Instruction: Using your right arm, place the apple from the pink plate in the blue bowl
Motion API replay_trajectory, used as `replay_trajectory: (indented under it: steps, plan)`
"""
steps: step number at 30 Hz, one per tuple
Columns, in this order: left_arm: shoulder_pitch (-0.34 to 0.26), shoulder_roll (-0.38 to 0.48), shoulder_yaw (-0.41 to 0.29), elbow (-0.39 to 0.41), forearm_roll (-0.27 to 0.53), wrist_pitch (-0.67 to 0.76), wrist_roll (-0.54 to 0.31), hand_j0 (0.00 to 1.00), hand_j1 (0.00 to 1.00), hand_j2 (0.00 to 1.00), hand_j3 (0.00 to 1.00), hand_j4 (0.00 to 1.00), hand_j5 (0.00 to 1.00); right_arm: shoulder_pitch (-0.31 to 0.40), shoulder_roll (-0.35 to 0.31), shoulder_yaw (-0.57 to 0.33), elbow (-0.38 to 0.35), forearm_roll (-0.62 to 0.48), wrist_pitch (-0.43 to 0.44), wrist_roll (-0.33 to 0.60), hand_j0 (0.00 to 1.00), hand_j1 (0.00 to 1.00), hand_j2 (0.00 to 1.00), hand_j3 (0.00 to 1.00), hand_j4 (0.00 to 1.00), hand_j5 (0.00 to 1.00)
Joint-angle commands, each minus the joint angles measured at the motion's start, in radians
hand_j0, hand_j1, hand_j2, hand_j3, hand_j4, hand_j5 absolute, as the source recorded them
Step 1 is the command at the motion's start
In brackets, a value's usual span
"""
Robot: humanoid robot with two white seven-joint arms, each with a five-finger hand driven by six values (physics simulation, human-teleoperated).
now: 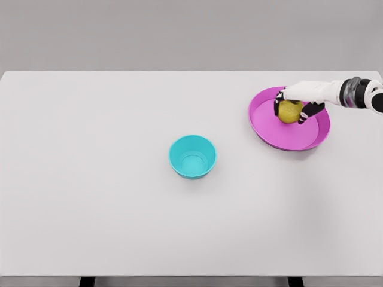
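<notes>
the right hand [296, 103] reaches in from the right edge over the pink plate [281, 135], which sits on the far right of the white table [90, 179]. its dark fingers [312, 112] are curled around the yellow-green apple [289, 112], clamped on both sides. the apple is inside the plate, toward its back part. the blue bowl [192, 156] stands near the table's middle, well apart from the plate.
</notes>
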Motion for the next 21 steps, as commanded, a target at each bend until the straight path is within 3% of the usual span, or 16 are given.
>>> replay_trajectory:
  steps: [1,6,13,21]
  plan:
    - [0.0,0.0,0.0,0.0,0.0,0.0,0.0,1.0,1.0,1.0,1.0,1.0,1.0,0.0,-0.005,-0.006,-0.021,-0.007,0.003,0.0,0.45,0.45,0.45,0.45,0.45,0.45]
    - [0.0,0.0,0.0,0.0,0.0,0.0,0.0,1.0,1.0,1.0,1.0,1.0,1.0,0.003,-0.017,-0.062,-0.093,-0.007,0.003,0.0,0.45,0.45,0.45,0.45,0.45,0.45]
    - [0.0,0.0,0.0,0.0,0.0,0.0,0.0,1.0,1.0,1.0,1.0,1.0,1.0,0.012,-0.039,-0.062,-0.338,-0.011,0.003,0.0,0.45,0.45,0.45,0.45,0.45,0.45]
    - [0.0,0.0,0.001,0.0,0.0,0.0,0.0,1.0,1.0,1.0,1.0,1.0,1.0,0.028,-0.043,-0.052,-0.567,-0.012,0.003,0.0,0.45,0.45,0.45,0.45,0.45,0.45]
